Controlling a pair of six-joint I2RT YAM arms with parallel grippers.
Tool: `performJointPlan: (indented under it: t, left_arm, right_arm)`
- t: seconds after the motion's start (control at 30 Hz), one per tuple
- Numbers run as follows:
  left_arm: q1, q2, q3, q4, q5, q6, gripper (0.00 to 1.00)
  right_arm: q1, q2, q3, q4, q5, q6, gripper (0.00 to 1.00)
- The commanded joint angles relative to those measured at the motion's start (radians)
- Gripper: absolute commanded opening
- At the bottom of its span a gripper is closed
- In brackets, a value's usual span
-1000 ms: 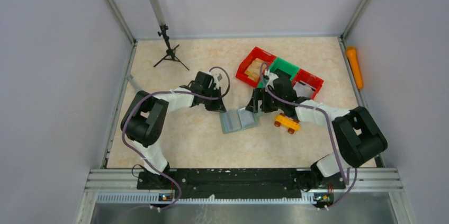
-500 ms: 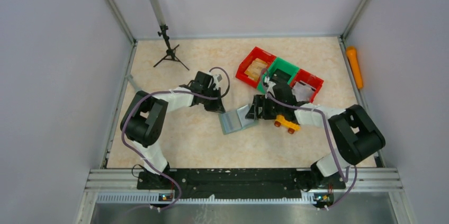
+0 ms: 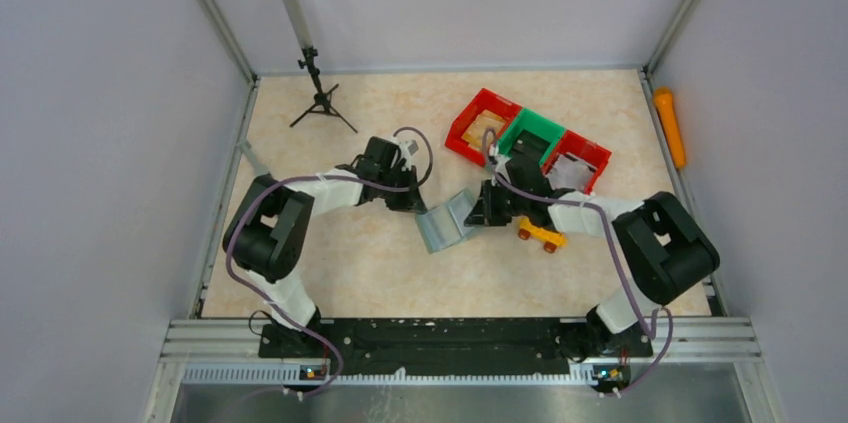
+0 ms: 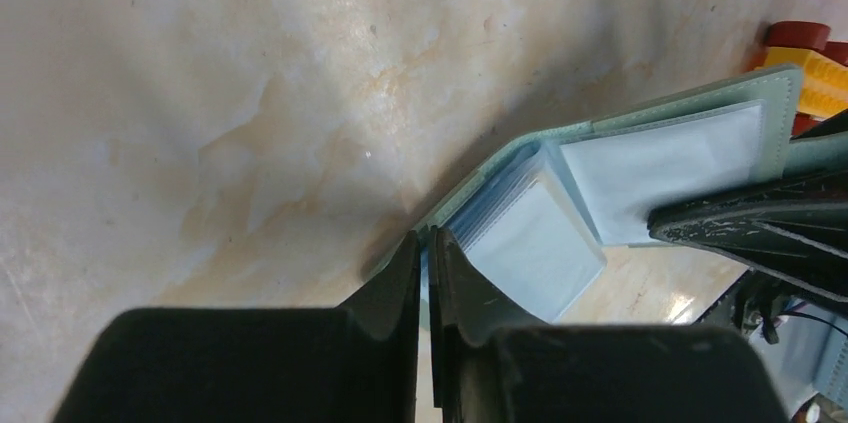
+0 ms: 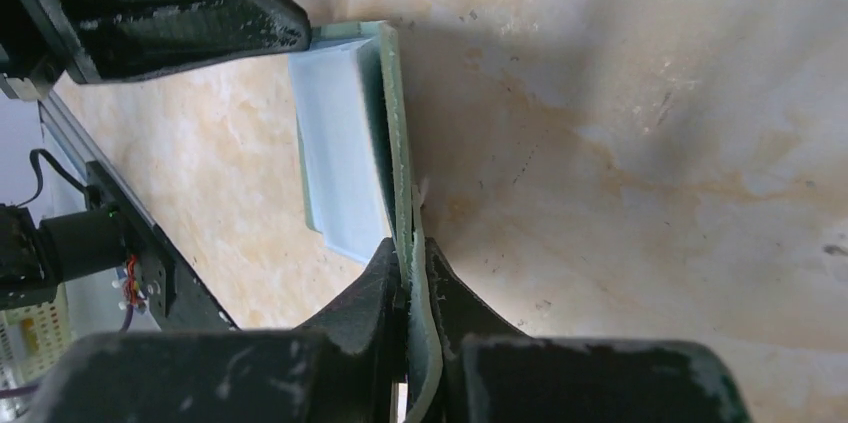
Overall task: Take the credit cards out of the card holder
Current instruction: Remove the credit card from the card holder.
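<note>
The grey-green card holder (image 3: 445, 226) stands half open in a V at the table's middle, held by both covers. My left gripper (image 3: 412, 205) is shut on its left cover; the wrist view shows that gripper (image 4: 424, 246) pinching the cover's edge beside the pale blue sleeves of the holder (image 4: 530, 238). My right gripper (image 3: 478, 213) is shut on the right cover, and in its wrist view the gripper (image 5: 411, 268) squeezes the holder's green flap (image 5: 397, 133). The credit cards are hidden; only pale sleeves show.
A yellow toy car (image 3: 541, 234) sits just right of the holder, under the right arm. Behind it stand a red bin (image 3: 468, 125) with something tan inside, a green bin (image 3: 540, 129) and another red bin (image 3: 592, 155). A small tripod (image 3: 318, 95) stands at the back left.
My right gripper has gone from open to shut on the holder's right cover. The left gripper has kept its hold.
</note>
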Motion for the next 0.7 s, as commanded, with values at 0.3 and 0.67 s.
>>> performJointPlan:
  t: [0.3, 0.67]
  left_arm:
    - [0.131, -0.367, -0.363, 0.637, 0.233, -0.207, 0.58]
    - [0.157, -0.403, -0.467, 0.989, 0.366, -0.379, 0.69]
  right_arm:
    - [0.009, -0.339, 0.018, 0.006, 0.161, 0.078, 0.00]
    - [0.008, -0.491, 0.036, -0.011, 0.135, 0.143, 0.00]
